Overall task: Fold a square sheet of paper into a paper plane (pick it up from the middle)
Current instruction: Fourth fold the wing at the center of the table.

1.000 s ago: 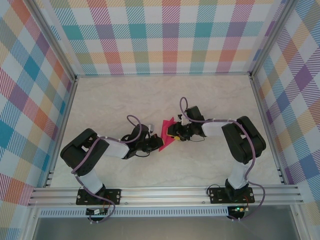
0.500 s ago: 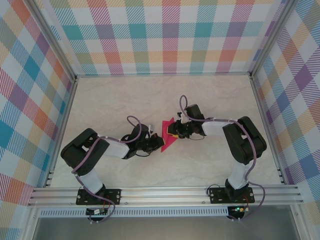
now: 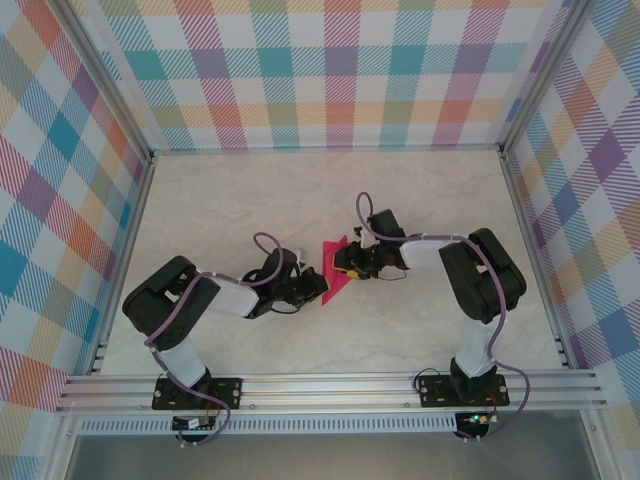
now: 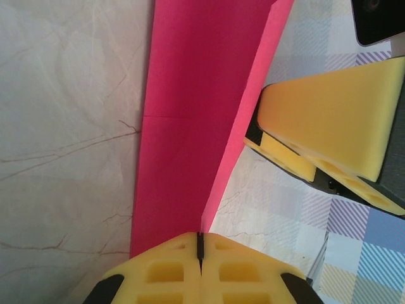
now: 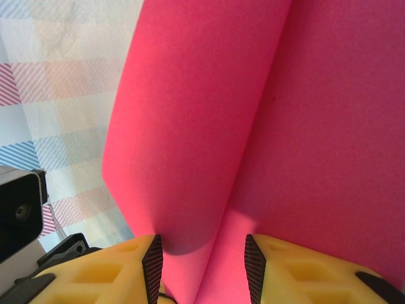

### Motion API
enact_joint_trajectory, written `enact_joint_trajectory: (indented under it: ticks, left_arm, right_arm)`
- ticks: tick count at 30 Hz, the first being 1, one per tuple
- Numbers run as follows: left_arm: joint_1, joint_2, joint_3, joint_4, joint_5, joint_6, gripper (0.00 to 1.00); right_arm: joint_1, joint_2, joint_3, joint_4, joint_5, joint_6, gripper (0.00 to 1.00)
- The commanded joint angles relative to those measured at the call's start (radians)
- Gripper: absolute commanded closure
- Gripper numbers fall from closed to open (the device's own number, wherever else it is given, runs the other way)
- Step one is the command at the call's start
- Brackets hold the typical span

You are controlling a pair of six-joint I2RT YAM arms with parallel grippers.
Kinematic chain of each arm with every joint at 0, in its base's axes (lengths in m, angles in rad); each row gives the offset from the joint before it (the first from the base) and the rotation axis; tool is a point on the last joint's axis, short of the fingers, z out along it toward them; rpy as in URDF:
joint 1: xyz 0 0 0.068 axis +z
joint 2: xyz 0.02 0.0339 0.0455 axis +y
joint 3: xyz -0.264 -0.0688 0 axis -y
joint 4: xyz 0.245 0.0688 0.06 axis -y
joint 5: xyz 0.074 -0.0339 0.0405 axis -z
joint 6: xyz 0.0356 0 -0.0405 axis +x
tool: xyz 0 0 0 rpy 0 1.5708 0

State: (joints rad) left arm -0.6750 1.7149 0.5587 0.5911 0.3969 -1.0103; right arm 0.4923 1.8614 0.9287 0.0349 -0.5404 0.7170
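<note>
The thin pink-red square sheet of paper (image 3: 333,262), partly folded, was near the middle of the pale marbled tabletop (image 3: 230,200). The left gripper (image 4: 199,244) was fully closed, pinching its edge. The right gripper (image 5: 201,253) stood partly open astride its curled fold.

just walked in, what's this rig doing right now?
A pink sheet of paper is being folded in the middle of the table. The left gripper has its fingers shut on one edge of the sheet. The right gripper has its fingers apart, straddling a soft fold in the paper without pinching it. It is not a plane yet.
</note>
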Motion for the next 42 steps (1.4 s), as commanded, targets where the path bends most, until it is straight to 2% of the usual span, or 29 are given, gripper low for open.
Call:
enact_joint_trajectory:
  ticks: [1,11,17,23,33,42]
  left_arm:
    - [0.022,0.011,-0.01,0.038,0.016,-0.014,0.93]
    - [0.038,-0.037,-0.002,-0.02,0.014,0.002,0.74]
    - [0.051,-0.111,-0.015,-0.095,-0.031,0.034,0.65]
    - [0.051,-0.157,-0.04,-0.066,-0.046,0.057,0.63]
    - [0.023,-0.15,-0.046,0.041,0.005,0.101,0.67]
    - [-0.041,-0.113,0.043,-0.103,-0.037,0.195,0.67]
  right_arm:
    - [-0.001,0.035,0.026,-0.075,0.053,-0.021,0.58]
    - [0.0,0.07,0.054,-0.198,0.158,-0.006,0.57]
    - [0.004,0.093,0.081,-0.267,0.22,0.029,0.56]
    - [0.027,0.135,0.124,-0.352,0.284,0.082,0.55]
    - [0.042,0.173,0.145,-0.44,0.353,0.164,0.55]
    - [0.041,0.185,0.158,-0.469,0.365,0.187,0.54]
